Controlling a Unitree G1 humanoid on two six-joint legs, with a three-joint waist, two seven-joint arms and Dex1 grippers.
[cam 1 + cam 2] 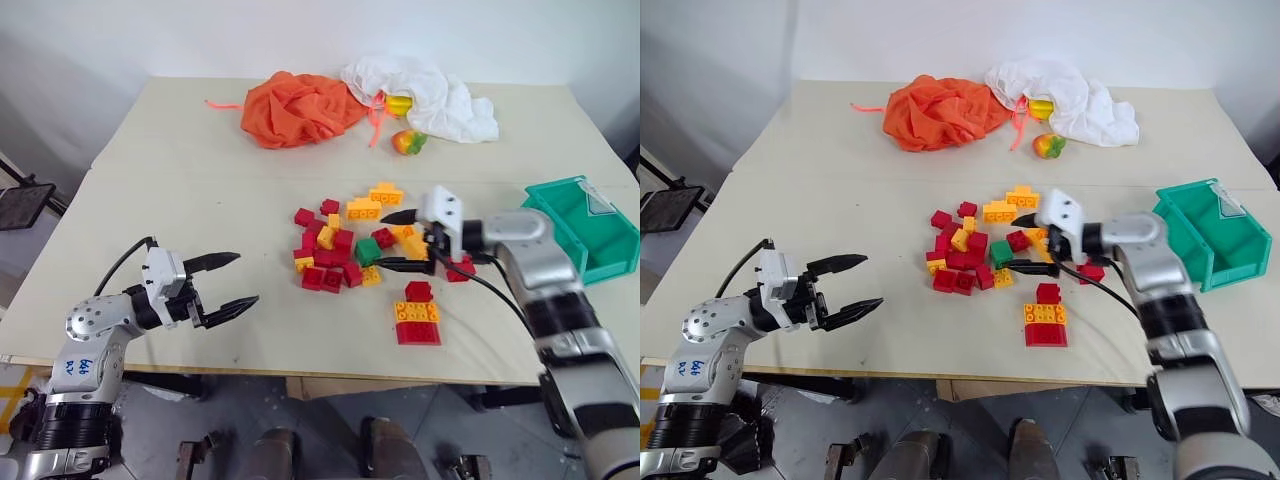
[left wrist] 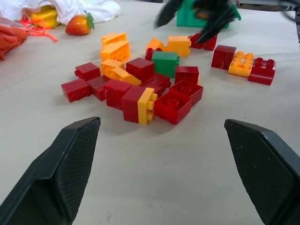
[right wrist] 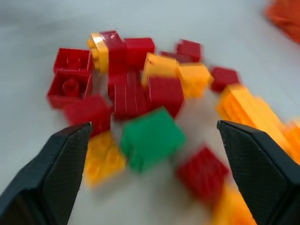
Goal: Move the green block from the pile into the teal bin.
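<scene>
The green block (image 1: 368,250) sits on the right side of the pile (image 1: 322,277) of red, yellow and orange bricks in the middle of the table. My right gripper (image 1: 388,241) is open and points left at the pile from its right side. Its fingers straddle the space just right of the green block, which lies between them in the right wrist view (image 3: 151,137), untouched. The teal bin (image 1: 612,265) stands at the table's right edge, behind that arm. My left gripper (image 1: 245,278) hovers open and empty near the front left, well apart from the pile.
An orange cloth (image 1: 300,108) and a white cloth (image 1: 425,95) lie at the back, with a toy fruit (image 1: 408,141) beside them. A small stack of red and orange bricks (image 1: 418,318) stands alone in front of the pile, close to the table's front edge.
</scene>
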